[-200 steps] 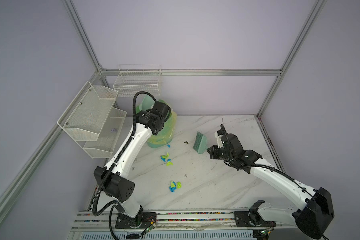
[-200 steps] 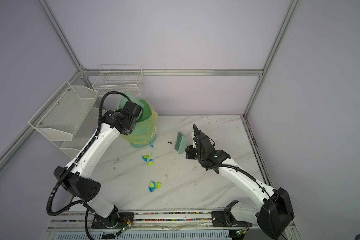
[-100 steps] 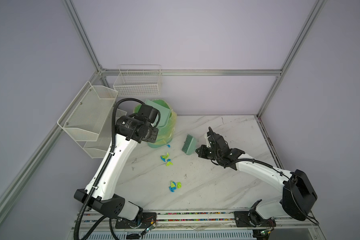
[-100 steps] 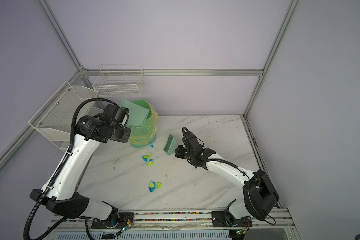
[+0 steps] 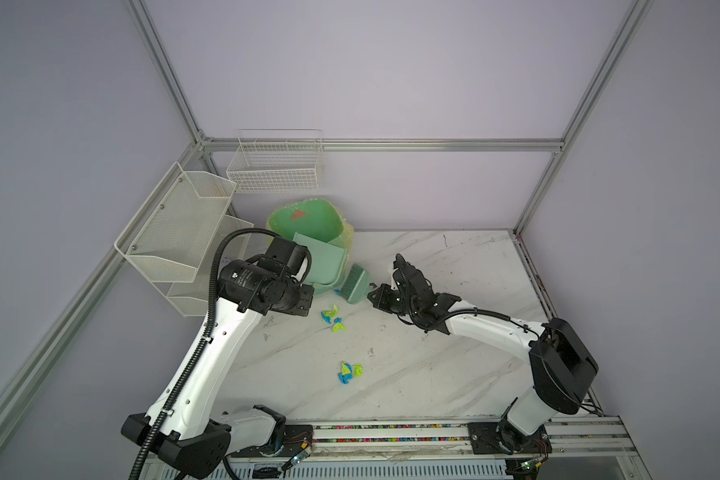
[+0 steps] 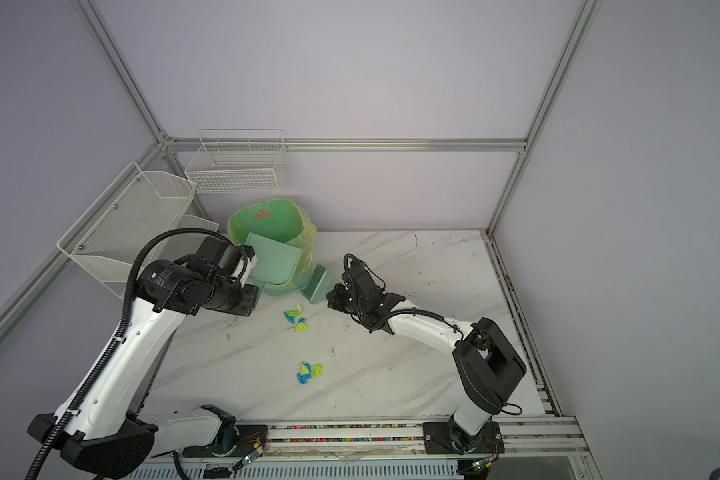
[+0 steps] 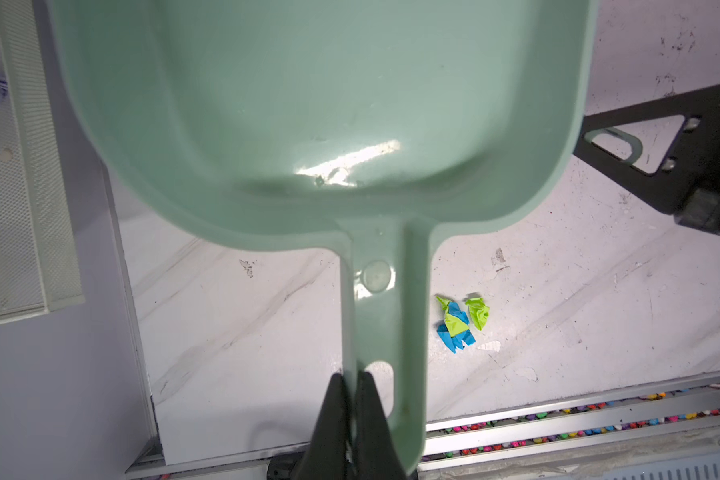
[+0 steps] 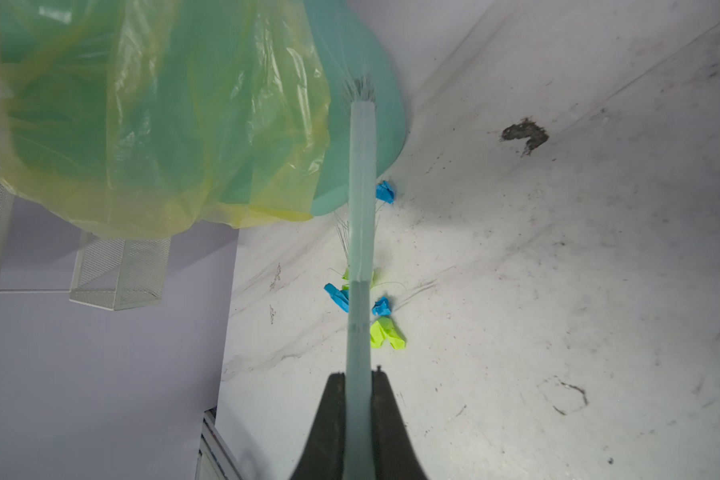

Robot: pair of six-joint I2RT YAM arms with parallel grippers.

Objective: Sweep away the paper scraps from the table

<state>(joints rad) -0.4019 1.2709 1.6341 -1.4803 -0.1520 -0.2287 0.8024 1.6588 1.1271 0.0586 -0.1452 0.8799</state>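
Left jaws: clamped on the handle of the pale green dustpan (image 7: 308, 124), raised at the lined green bin (image 5: 325, 216). Right jaws: clamped on the handle of the green brush (image 5: 353, 286), bristle head beside the bin's base. Paper scraps (image 5: 332, 318): blue and yellow-green, two clusters on the table (image 5: 454, 374), one just beside the brush, one well apart toward the front rail (image 5: 391, 428).

Brush and dustpan shifted
The brush (image 5: 355, 286) has slid left to the foot of the bin (image 5: 329, 226); the dustpan (image 5: 319, 259) has drawn back over its front rim.
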